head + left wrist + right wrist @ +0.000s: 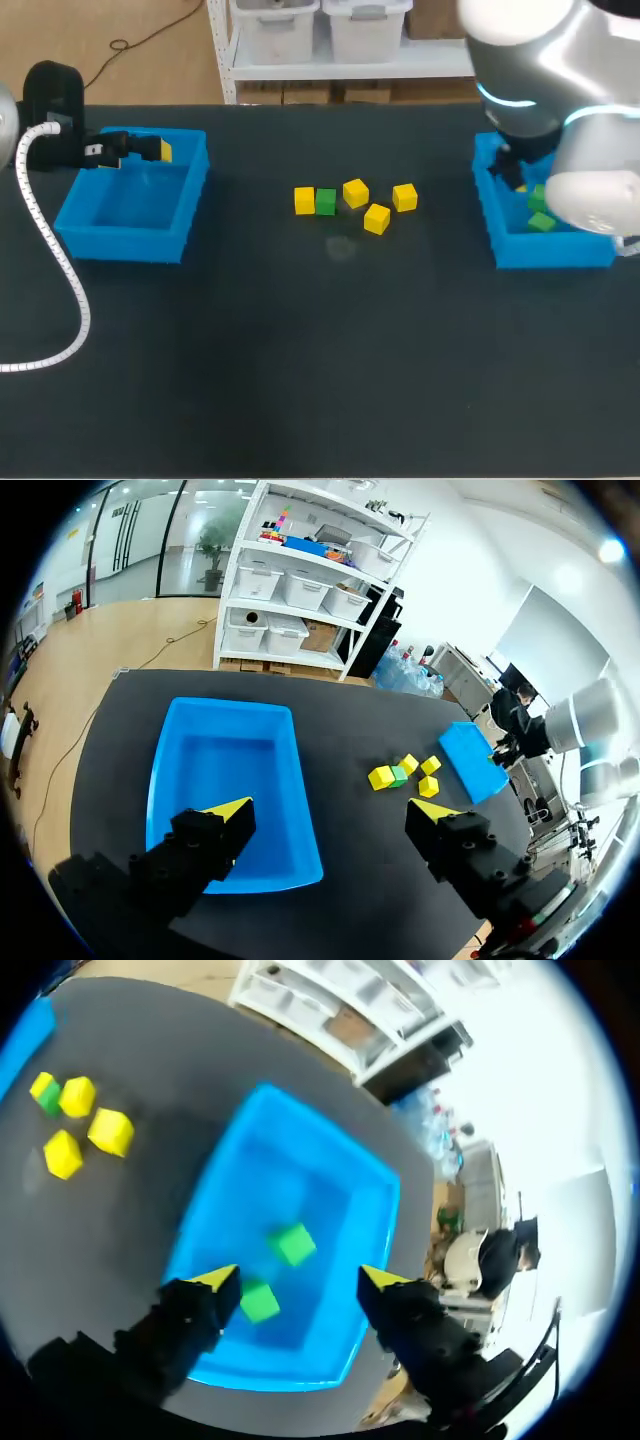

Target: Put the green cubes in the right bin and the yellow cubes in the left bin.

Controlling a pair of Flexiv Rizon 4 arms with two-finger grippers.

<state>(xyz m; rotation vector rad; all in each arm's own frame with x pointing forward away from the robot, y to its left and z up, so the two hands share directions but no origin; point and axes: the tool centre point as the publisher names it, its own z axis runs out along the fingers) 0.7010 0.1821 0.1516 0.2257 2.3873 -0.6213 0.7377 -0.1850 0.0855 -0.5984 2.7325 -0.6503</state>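
Left jaws are being held open, empty, over smooth blue plastic left bin (pixel 225 770); right jaws open over right bin (pixel 285 1175), two green cubes (pixel 293 1244) inside. Four yellow cubes (pixel 355 193), one green cube (pixel 326 202), mid-bench (pixel 300 350).

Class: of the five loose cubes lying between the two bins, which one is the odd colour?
The small green cube, pressed against the yellow cube nearest the left blue bin; the other four are yellow.
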